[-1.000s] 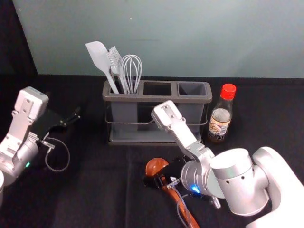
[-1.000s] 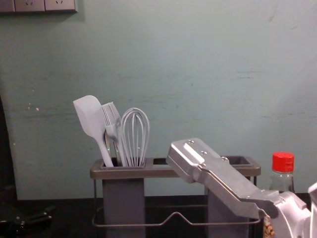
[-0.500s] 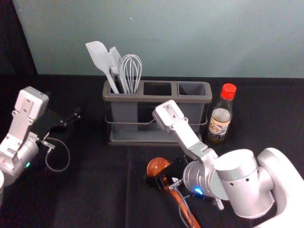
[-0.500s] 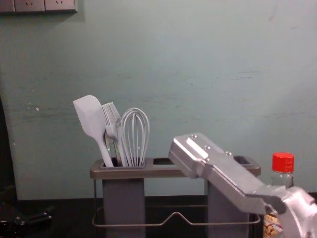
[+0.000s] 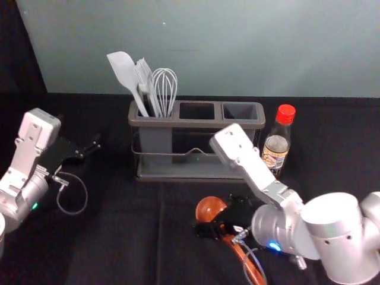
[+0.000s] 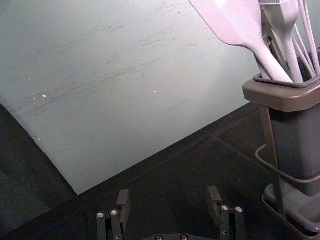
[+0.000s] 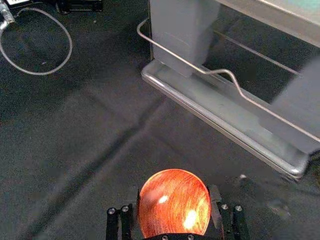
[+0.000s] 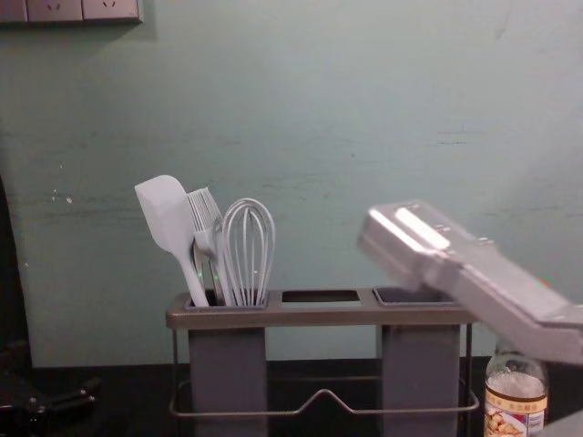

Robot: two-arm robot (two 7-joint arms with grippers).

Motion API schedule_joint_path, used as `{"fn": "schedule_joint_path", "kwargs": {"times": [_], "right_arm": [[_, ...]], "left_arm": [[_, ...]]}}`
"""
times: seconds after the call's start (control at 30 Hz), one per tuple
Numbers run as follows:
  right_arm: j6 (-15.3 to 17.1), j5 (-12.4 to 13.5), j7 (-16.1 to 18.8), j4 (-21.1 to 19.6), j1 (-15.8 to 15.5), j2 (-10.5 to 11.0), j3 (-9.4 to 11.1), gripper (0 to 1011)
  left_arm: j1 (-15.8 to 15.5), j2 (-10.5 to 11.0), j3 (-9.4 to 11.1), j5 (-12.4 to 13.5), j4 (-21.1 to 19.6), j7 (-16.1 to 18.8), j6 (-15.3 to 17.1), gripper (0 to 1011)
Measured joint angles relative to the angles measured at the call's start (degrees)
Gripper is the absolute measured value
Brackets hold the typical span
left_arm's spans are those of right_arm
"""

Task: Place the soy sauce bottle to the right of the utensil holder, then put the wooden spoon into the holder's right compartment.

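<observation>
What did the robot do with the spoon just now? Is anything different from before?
The right gripper moved toward the robot's right, and the wooden spoon went with it. The arm looks a bit higher too. It had just closed on the spoon, and nothing was let go. The sauce bottle, the holder with its whisk, and the left gripper stayed put.

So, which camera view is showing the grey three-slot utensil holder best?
Head view, because the holder shows all three openings and its base, though the right arm covers part. Chest: upper front. Left wrist: one end. Right wrist: lower front.
</observation>
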Motion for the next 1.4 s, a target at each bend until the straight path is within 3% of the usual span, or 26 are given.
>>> {"fn": "schedule_joint_path", "kwargs": {"times": [0.23, 0.43, 0.6, 0.7, 0.93, 1.13, 1.4], "right_arm": [[-0.99, 0.54, 2.27, -3.6, -2.87, 3.31, 2.75, 840], [-6.72, 2.78, 3.07, -6.34, -6.8, 6.35, 6.15, 840], [-13.13, 3.3, 1.17, -7.91, -10.18, 7.78, 7.61, 840], [-21.14, 4.08, -1.74, -8.28, -13.39, 7.87, 9.01, 840], [-34.72, 6.96, -5.69, -7.21, -17.76, 7.26, 11.06, 840], [-42.15, 9.51, -7.16, -6.73, -19.55, 7.35, 11.98, 840], [-49.0, 11.13, -9.7, -7.71, -20.7, 7.31, 12.73, 840]], "left_arm": [[0.0, 0.0, 0.0, 0.0, 0.0, 0.0, 0.0, 1005], [0.0, 0.0, 0.0, 0.0, 0.0, 0.0, 0.0, 1005], [0.0, 0.0, 0.0, 0.0, 0.0, 0.0, 0.0, 1005], [0.0, 0.0, 0.0, 0.0, 0.0, 0.0, 0.0, 1005], [0.0, 0.0, 0.0, 0.0, 0.0, 0.0, 0.0, 1005], [0.0, 0.0, 0.0, 0.0, 0.0, 0.0, 0.0, 1005], [0.0, 0.0, 0.0, 0.0, 0.0, 0.0, 0.0, 1005]]}}
